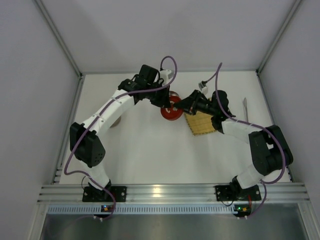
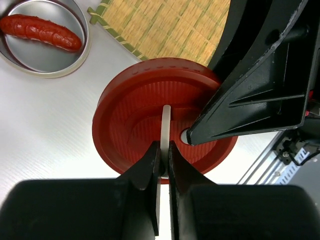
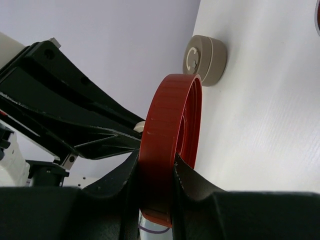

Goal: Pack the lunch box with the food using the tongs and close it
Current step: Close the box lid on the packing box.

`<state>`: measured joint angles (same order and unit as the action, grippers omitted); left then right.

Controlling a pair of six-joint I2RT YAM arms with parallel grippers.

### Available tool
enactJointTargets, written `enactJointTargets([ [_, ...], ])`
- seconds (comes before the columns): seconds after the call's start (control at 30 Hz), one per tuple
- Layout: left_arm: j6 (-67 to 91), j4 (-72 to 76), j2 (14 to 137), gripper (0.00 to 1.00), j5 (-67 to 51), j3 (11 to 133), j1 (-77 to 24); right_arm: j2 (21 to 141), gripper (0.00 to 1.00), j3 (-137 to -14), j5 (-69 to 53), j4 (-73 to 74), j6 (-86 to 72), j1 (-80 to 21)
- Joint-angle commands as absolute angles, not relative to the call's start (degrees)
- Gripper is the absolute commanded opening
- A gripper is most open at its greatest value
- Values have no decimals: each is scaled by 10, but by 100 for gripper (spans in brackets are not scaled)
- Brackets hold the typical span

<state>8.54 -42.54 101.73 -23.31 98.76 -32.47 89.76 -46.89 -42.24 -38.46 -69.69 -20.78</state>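
A round red lid [image 2: 150, 107] hangs over the table between both grippers. My left gripper [image 2: 164, 150] is shut on the white strap handle [image 2: 165, 122] at the lid's middle. My right gripper [image 3: 156, 159] is shut on the lid's rim [image 3: 167, 125]. From above, the lid [image 1: 170, 114] lies between the left gripper [image 1: 166, 100] and the right gripper [image 1: 182, 107]. A round silver lunch box tin [image 2: 82, 52] holds a red sausage piece [image 2: 42, 31]. Slim silver tongs [image 1: 245, 107] lie at the far right.
A yellow bamboo mat [image 1: 201, 123] lies under the right arm and shows beside the tin [image 2: 165, 22]. A round beige container [image 3: 205, 60] sits on the table to the left [image 1: 115, 122]. White walls close in the table on three sides.
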Motion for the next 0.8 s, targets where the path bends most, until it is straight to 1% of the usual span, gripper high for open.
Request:
enactJointTargets([
  [0.0, 69, -414, 998, 0, -212, 1006, -352, 903, 0, -480, -432, -436, -705, -217],
  [0.07, 61, -423, 1003, 0, -206, 1015, -360, 906, 26, -488, -441, -422, -696, -216],
  [0.1, 59, -426, 1010, 0, -200, 1027, -361, 908, 40, -492, -446, -412, -693, -211],
  [0.13, 55, -432, 1015, 0, -192, 1038, -360, 907, 62, -498, -453, -389, -680, -206],
  [0.2, 40, -454, 1033, 0, -163, 1077, -360, 900, 82, -503, -457, -358, -662, -178],
  [0.23, 26, -460, 1041, 0, -128, 1093, -360, 897, 99, -505, -462, -328, -642, -163],
  [0.3, 12, -500, 1084, 0, -105, 1141, -359, 883, 99, -511, -468, -288, -613, -120],
  [0.33, 5, -510, 1098, 0, -87, 1176, -359, 876, 99, -517, -471, -242, -575, -105],
  [0.4, -12, -526, 1135, 0, -70, 1198, -359, 854, 99, -525, -471, -195, -513, -64],
  [0.43, -28, -535, 1149, 0, -49, 1228, -359, 846, 99, -528, -472, -149, -494, -51],
  [0.5, -40, -566, 1198, 0, -33, 1267, -359, 828, 99, -535, -480, -116, -447, -20],
  [0.67, -81, -594, 1283, 0, 10, 1367, -352, 794, 99, -521, -504, -86, -414, 32],
  [0.77, -89, -600, 1317, 0, -38, 1402, -337, 778, 99, -505, -511, -90, -407, 49],
])
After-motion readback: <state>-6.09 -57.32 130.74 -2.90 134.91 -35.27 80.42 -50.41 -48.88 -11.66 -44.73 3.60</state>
